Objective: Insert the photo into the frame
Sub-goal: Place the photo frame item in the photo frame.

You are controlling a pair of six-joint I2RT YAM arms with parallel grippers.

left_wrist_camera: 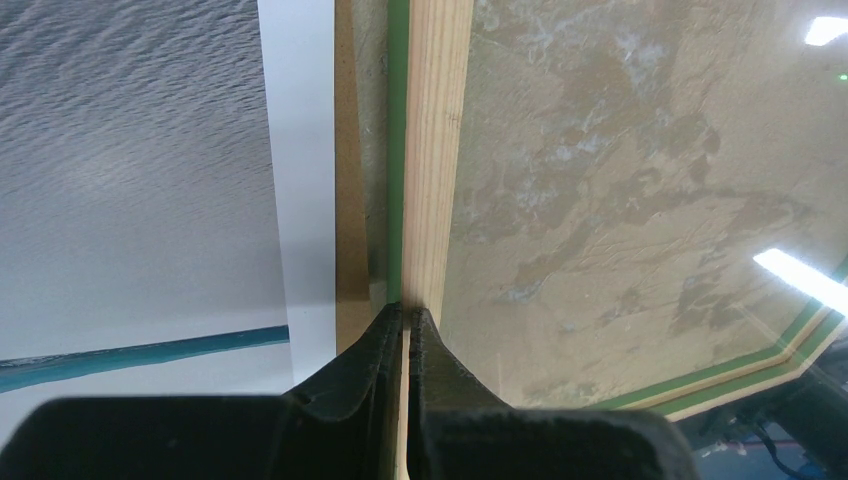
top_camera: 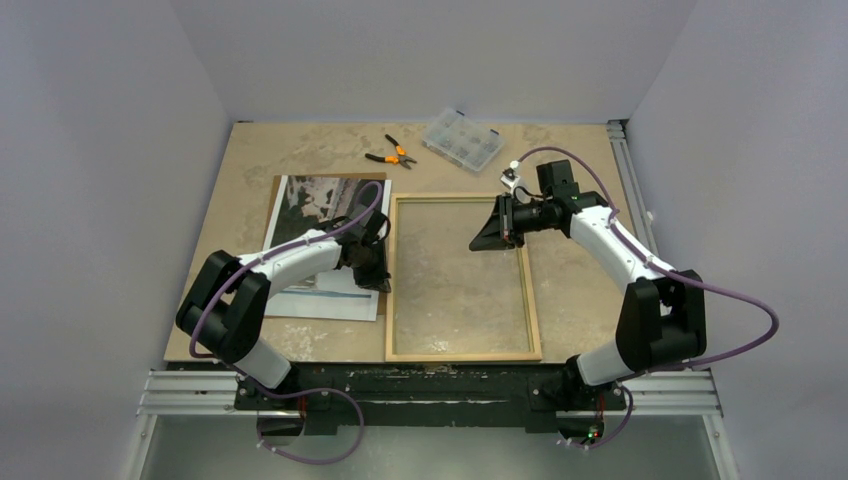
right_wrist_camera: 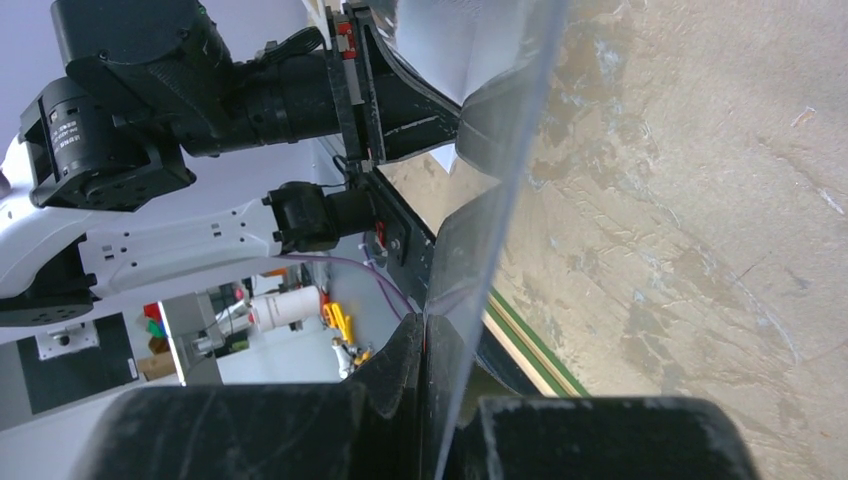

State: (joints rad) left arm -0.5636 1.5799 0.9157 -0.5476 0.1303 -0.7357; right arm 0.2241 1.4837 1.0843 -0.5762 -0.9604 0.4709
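Left gripper [left_wrist_camera: 405, 320] is down at the near-left of the frame [top_camera: 533, 300]. Its fingers are clenched tight and their tips sit right on the pale wood rail, though I can't tell if they actually pinch it.

The frame lies flat mid-table, natural-wood back up. A thin green strip shows along the outer side of that left rail, and the mottled tabletop shows through the middle.

The right gripper [right_wrist_camera: 425, 340] hangs over the frame's far-right part, and it is clamped on the clear pane [right_wrist_camera: 500, 200]. The glassy edge runs straight up from between its fingers, and the pane catches bright glints of light.

Just left of the frame lies the photo [top_camera: 320, 200], picture side up. It is a large glossy print with a dark grey-and-white scene and a white border. Close up, its grey area is finely rippled, with a teal line crossing it. It rests on a brown board [left_wrist_camera: 350, 150], which peeks out between the photo and the frame.

At the far edge lie orange-handled pliers [top_camera: 392, 155] and, beside them, a clear parts box [top_camera: 462, 140].
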